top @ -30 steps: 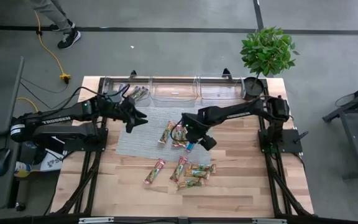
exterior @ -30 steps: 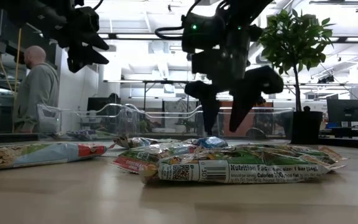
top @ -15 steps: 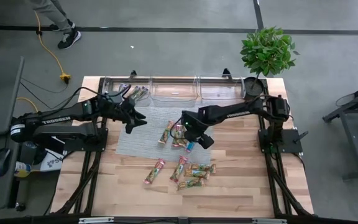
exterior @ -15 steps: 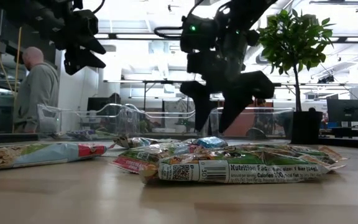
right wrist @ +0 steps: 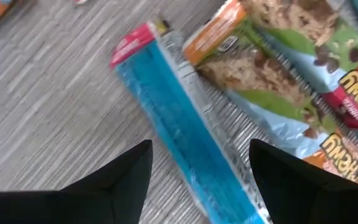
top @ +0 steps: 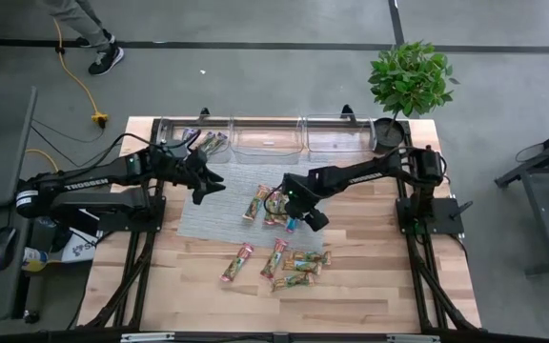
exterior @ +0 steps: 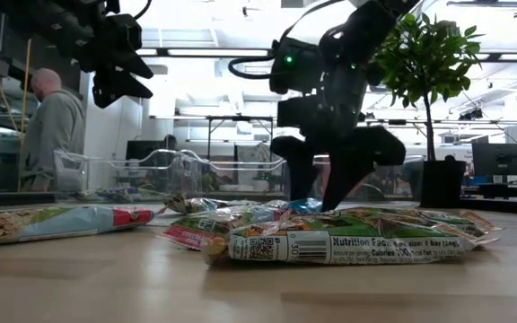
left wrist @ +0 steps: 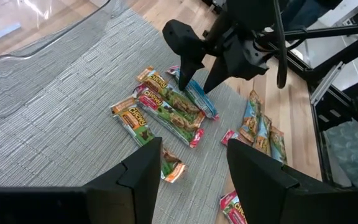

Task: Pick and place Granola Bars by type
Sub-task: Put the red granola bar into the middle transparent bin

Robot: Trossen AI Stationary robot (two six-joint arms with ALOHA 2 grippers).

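Observation:
My right gripper [top: 296, 215] is open and low over the grey mat [top: 208, 214]. Its two fingers stand on either side of a bright blue bar [right wrist: 179, 143], which lies flat on the mat beside green-red-tan granola bars [right wrist: 278, 81]. In the low view the fingers [exterior: 296, 184] reach down among the bars. My left gripper [top: 213, 183] is open and empty, held high over the mat's far left part. More bars lie in a heap on the wood [top: 298, 264], and one lies apart from it [top: 237, 263].
Clear bins [top: 265, 136] line the table's far edge; the left one holds a few bars [top: 208, 143]. A plant [top: 408, 81] in a dark pot [top: 386, 133] stands at the far right corner. A person [exterior: 50, 126] stands in the room behind.
My right gripper has gone down toward the blue bar on the mat, still open, and its fingertips now reach among the bars. The bars have stayed where they were.

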